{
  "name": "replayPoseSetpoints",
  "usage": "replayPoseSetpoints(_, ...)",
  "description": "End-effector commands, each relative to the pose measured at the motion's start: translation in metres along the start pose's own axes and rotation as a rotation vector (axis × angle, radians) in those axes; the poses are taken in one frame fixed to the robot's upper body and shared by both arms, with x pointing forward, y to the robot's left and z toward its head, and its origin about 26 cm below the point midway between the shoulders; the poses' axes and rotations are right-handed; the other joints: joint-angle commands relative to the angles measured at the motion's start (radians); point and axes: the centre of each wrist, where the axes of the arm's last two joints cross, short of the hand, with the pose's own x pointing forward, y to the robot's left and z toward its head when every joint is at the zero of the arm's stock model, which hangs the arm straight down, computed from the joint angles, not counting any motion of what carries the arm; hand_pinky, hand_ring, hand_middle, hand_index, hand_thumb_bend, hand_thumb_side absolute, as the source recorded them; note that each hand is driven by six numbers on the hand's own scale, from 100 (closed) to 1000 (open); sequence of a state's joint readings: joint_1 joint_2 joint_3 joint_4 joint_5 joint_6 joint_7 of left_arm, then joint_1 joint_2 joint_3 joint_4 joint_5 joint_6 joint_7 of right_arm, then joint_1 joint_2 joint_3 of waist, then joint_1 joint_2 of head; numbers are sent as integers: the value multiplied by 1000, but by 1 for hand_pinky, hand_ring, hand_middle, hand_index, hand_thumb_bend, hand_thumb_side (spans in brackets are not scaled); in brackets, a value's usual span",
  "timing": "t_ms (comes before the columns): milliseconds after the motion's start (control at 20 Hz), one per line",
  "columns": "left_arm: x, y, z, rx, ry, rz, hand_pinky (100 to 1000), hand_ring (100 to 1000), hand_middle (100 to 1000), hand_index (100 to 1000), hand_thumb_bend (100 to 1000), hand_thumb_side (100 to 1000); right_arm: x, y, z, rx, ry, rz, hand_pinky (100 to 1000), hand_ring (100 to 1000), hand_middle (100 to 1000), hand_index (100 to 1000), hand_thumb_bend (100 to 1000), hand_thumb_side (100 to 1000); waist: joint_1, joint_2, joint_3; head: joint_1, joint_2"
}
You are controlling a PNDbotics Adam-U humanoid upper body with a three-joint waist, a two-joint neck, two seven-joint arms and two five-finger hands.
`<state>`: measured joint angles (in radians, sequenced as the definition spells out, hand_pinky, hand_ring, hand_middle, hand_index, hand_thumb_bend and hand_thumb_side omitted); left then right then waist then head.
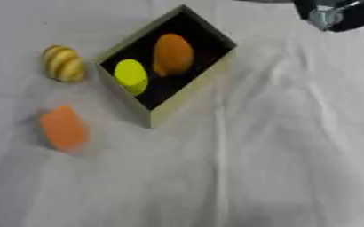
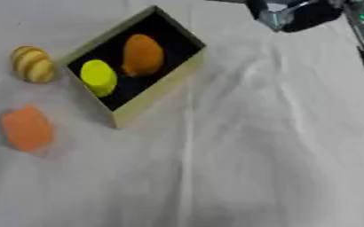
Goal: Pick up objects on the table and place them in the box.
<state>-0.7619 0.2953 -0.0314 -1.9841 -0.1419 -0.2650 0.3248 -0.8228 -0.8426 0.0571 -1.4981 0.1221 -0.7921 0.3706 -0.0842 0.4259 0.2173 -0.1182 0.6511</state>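
Box [image 1: 191, 91]: holds yellow piece [image 1: 131, 75], orange oval [image 1: 173, 54]
Left of box: striped object [image 1: 63, 63], orange block [image 1: 63, 127]
Right robot hand [image 2: 294, 15]: far right, fingers unclear

Beneath me spreads a wrinkled white fabric tablecloth [image 1: 278, 146], with a box and other objects on it, creased in long folds under soft, even light.

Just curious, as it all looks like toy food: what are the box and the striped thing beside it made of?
The box looks like cardboard: thin, flat tan walls, matte, dark inside. The striped thing seems to be plastic or foam: rounded, with smooth yellow and brown bands. Its blur leaves this open.
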Motion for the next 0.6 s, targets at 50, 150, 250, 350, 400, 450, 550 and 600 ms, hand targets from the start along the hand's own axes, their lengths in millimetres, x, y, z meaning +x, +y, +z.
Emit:
replayPoseSetpoints(50,-2,16,-8,-71,5,-123,678,716,712,869,501,582,16,-36,10,-20,-47,74,866,814,742,823,136,291,18,-33,-3,8,-4)
replayPoseSetpoints(150,-12,22,-7,-156,57,-207,680,719,714,878,497,619,26,-41,17,-46,-45,69,861,814,744,825,141,289,32,-34,0,0,0)
replayPoseSetpoints(250,-24,26,-3,-257,116,-290,694,728,723,890,493,669,37,-45,23,-72,-44,58,856,814,745,827,151,286,43,-34,4,-9,5)
replayPoseSetpoints(350,-36,29,2,-365,178,-372,718,737,731,898,495,714,48,-49,27,-103,-46,43,851,814,746,828,162,276,54,-35,8,-17,9)
replayPoseSetpoints(400,-43,30,4,-425,209,-415,735,740,734,902,501,740,54,-49,29,-122,-47,34,850,816,746,828,170,272,59,-36,9,-21,11)
replayPoseSetpoints(450,-49,32,7,-484,239,-459,745,741,735,903,509,751,59,-50,31,-144,-49,22,850,818,746,828,177,269,62,-37,9,-24,13)
replayPoseSetpoints(550,-60,35,11,-599,294,-549,776,749,743,900,541,780,71,-49,33,-189,-53,-6,849,819,747,829,185,266,66,-39,8,-28,16)
replayPoseSetpoints(600,-65,38,12,-655,321,-596,779,751,745,898,559,774,77,-48,35,-211,-55,-20,848,819,747,829,187,265,66,-40,6,-29,17)
